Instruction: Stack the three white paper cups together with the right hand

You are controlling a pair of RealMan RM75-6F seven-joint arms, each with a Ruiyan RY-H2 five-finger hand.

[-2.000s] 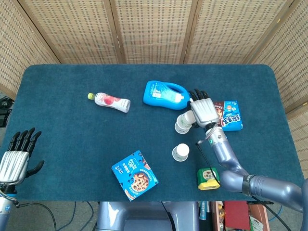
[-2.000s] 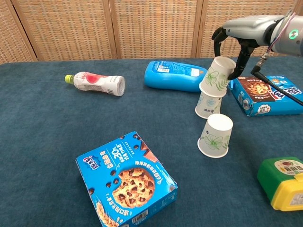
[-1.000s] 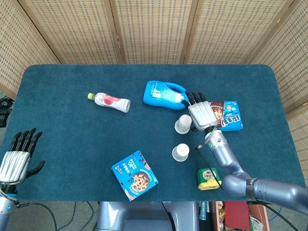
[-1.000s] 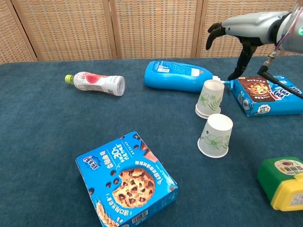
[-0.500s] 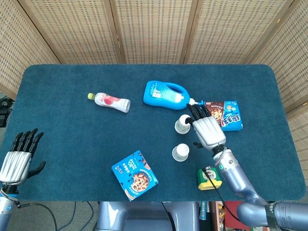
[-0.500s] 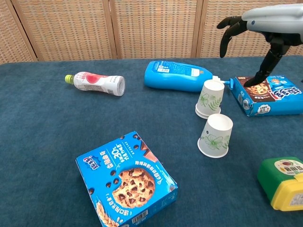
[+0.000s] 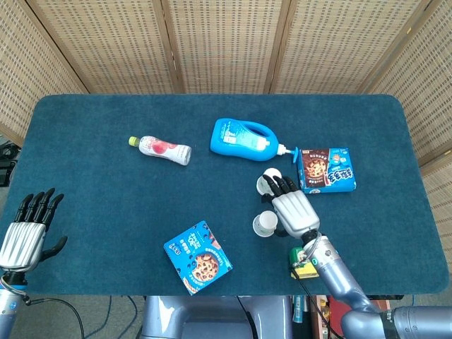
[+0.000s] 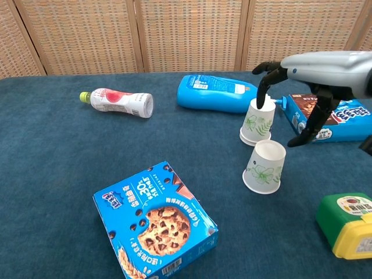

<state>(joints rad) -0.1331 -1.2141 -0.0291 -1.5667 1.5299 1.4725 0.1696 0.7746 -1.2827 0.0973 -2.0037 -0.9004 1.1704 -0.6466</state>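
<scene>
Two white paper cups with green leaf prints stand nested upside down as one stack [image 7: 266,182] [image 8: 257,121], just in front of the blue bottle's spout. The third cup [image 7: 265,224] [image 8: 265,166] stands alone, upside down, nearer the front edge. My right hand [image 7: 292,212] [image 8: 317,68] hovers open, fingers spread, to the right of and above both; it holds nothing, and its fingertips [image 8: 263,87] reach over the stack. My left hand [image 7: 28,232] hovers open at the front left corner, far from the cups.
A blue detergent bottle [image 7: 244,139] [image 8: 218,93] lies behind the cups, and a blue-and-brown snack box [image 7: 326,169] [image 8: 331,119] to their right. A green-yellow container [image 7: 305,261] [image 8: 347,224] sits front right. A cookie box [image 7: 198,256] and pink bottle [image 7: 164,148] lie left.
The right hand set the held cup down over the other one, let go, then drew back toward the table's front and came beside the lone cup.
</scene>
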